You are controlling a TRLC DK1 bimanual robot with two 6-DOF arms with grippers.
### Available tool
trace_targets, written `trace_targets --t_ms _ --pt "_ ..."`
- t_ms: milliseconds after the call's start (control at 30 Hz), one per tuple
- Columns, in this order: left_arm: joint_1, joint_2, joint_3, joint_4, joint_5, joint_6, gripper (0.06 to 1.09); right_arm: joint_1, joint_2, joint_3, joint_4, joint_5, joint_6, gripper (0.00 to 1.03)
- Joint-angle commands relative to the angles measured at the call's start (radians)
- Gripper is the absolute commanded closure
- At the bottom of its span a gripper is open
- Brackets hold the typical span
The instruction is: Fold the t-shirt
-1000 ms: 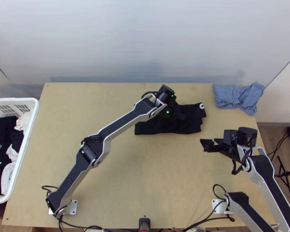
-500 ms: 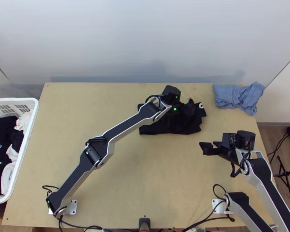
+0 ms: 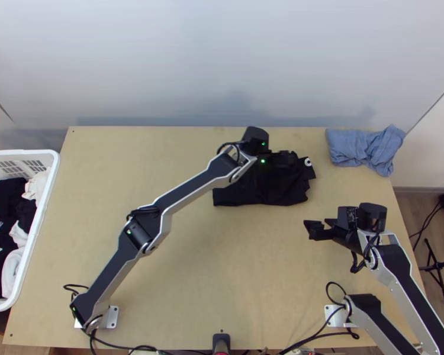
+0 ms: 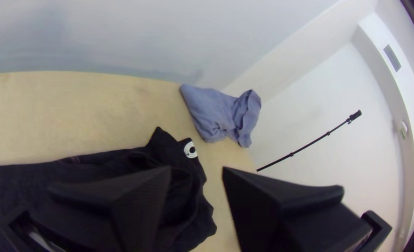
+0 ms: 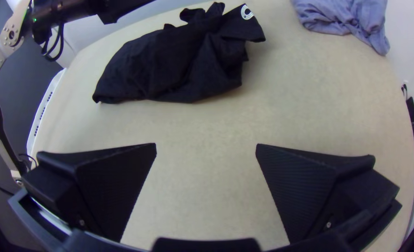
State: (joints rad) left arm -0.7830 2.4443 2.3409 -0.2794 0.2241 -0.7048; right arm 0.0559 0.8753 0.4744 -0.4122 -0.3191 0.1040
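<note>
Blue cloth (image 3: 361,148): rumpled; on the worktop's (image 3: 133,154) far right corner
Basket (image 3: 36,228): white; at the left edge; black and white clothes (image 3: 9,195) inside
Stand (image 3: 436,266): black; on the floor (image 3: 408,201), right

A black t-shirt (image 3: 281,188), printed with white rings, is laid on the far half of the table (image 3: 133,160). The printed end is bunched, the other flatter.

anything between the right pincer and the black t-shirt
Nothing visible stands between the right arm's black pincer and the black fabric t-shirt. The left pincer hovers over the shirt's far edge, though, and might crowd the approach.
</note>
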Motion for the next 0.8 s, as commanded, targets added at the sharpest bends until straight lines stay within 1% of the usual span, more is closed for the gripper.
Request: trace_targets --t_ms 0,200,300,567,667,767 --pt "0.044 -0.027 -0.041 -0.084 0.001 0.102 1.05 -0.002 0.011 -0.007 0.004 0.000 -0.015 0.04" --pt "0.039 -0.002 -0.041 -0.118 0.000 0.183 1.05 -0.004 0.030 0.003 0.015 0.000 -0.015 0.04" --pt "0.014 0.027 -0.032 -0.130 -0.019 0.261 1.05 -0.019 0.037 0.013 0.018 0.000 -0.021 0.04" --pt "-0.052 0.098 0.000 -0.161 -0.034 0.435 1.05 -0.045 0.039 0.004 0.010 0.000 -0.043 0.04" --pt "-0.061 0.130 0.026 -0.153 -0.051 0.441 1.05 -0.050 0.039 0.004 0.009 0.000 -0.050 0.04" --pt "-0.073 0.136 0.028 -0.101 -0.048 0.441 1.05 -0.060 0.040 0.001 0.009 -0.001 -0.056 0.04"
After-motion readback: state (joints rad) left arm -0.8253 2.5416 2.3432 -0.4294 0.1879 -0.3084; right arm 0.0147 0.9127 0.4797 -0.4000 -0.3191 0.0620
